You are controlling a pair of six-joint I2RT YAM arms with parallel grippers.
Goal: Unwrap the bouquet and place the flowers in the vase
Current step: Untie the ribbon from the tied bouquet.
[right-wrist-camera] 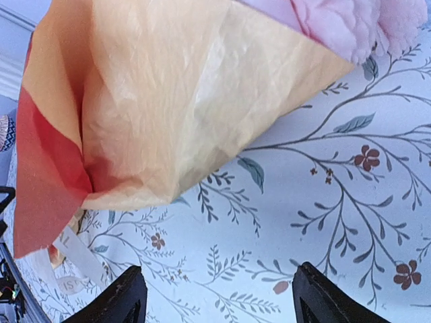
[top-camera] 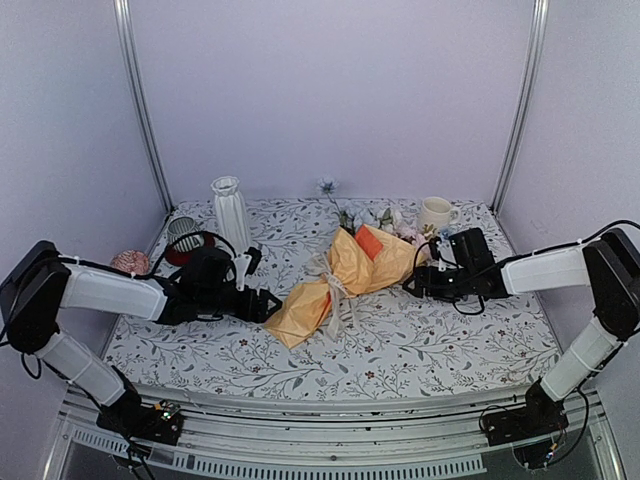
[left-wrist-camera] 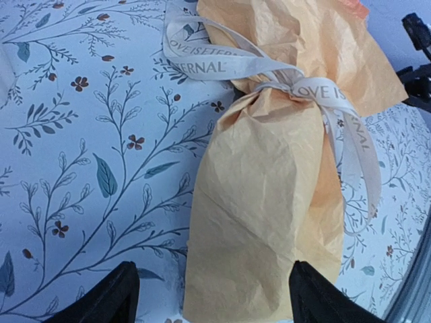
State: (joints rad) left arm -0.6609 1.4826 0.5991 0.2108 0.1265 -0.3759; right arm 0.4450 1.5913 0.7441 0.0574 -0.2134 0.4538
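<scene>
Floral tablecloth (top-camera: 450, 340) bears the bouquet (top-camera: 345, 275); overhead alone shows the vase (top-camera: 230, 210); left claw (left-wrist-camera: 212, 296), right claw (right-wrist-camera: 215, 296) wide.

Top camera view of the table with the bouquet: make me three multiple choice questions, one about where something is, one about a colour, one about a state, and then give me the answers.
1. Where does the vase stand on the table?
A) far edge, left side
B) near edge, in the middle
C) far edge, right side

2. What colour is the outside of the wrapping of the bouquet?
A) green
B) yellow-orange
C) black

3. What state is the ribbon in?
A) cut into pieces
B) lying loose beside the bouquet
C) tied around the wrapping

Answers:
1 A, it rises at the back left, close to the wall.
2 B, the crinkled wrap shows yellow-orange in every view.
3 C, the left wrist view shows it knotted around the wrap's narrow waist.
</scene>
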